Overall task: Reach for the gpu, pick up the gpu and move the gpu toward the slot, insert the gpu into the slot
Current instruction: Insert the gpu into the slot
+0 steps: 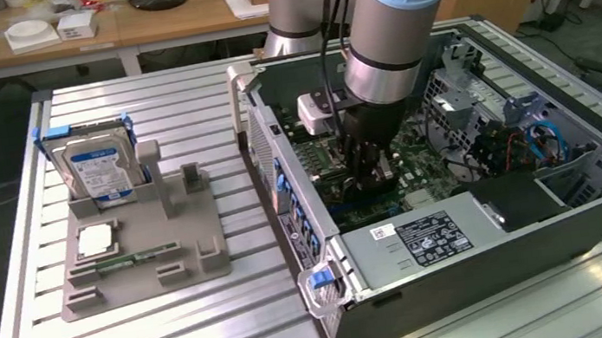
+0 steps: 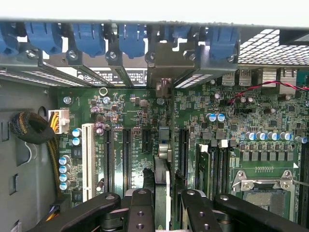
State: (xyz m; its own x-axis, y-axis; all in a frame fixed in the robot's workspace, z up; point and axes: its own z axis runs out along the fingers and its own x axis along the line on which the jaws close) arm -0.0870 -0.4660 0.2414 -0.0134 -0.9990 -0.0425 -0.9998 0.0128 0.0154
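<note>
My gripper (image 1: 372, 179) reaches down inside the open computer case, over the green motherboard (image 2: 130, 116). It is shut on the gpu (image 2: 161, 166), which the wrist view sees edge-on as a thin upright card between the two black fingertips (image 2: 147, 178). The card's far end points at the rear wall with the blue latches. In the exterior view the gpu (image 1: 368, 160) is a dark shape under the wrist. A blue strip, the slot (image 1: 344, 210), peeks out just below the fingers. Whether the card's edge touches the slot I cannot tell; in the wrist view the card hides it.
Black slots (image 2: 126, 159) and a white slot (image 2: 88, 159) flank the card, and the silver processor socket (image 2: 265, 193) lies close by. The power supply (image 1: 421, 240) and case walls hem the arm in. A grey holder (image 1: 142, 242) carries a hard drive (image 1: 100, 165).
</note>
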